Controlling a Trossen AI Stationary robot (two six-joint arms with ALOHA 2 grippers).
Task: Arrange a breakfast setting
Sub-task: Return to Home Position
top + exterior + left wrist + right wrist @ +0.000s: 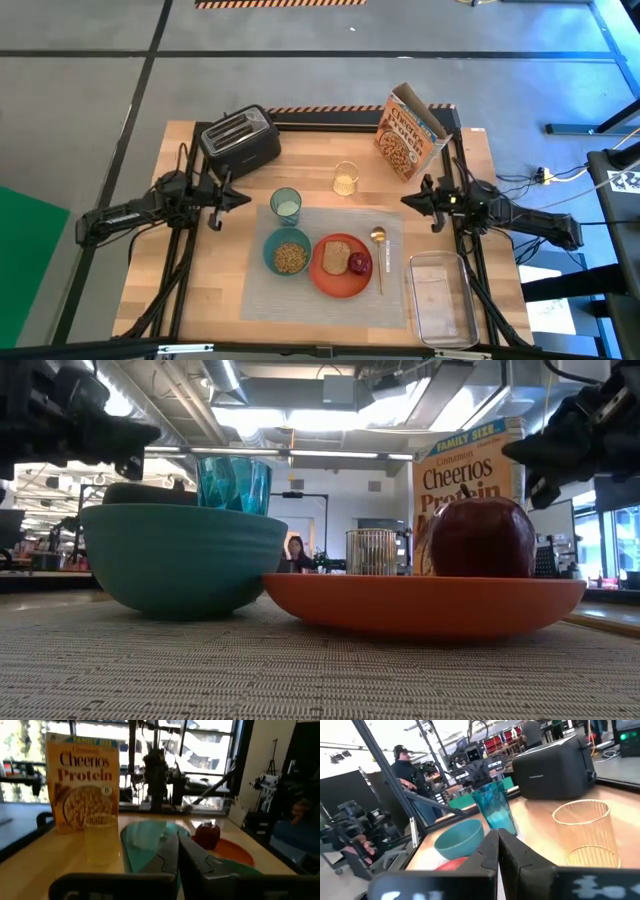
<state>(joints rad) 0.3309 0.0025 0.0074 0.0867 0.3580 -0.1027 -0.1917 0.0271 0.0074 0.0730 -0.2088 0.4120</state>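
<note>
Placemat (270,300) between left hand (245,198), right hand (406,202)

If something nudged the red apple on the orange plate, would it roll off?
The apple might roll, being round and resting on the orange plate. The plate's raised rim would likely stop a gentle nudge. The glossy skin looks slippery to pinch.

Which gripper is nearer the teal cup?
Left. The left gripper hangs close beside the teal cup, on its toaster side; the right gripper is much farther off, on the cup's other side.
</note>
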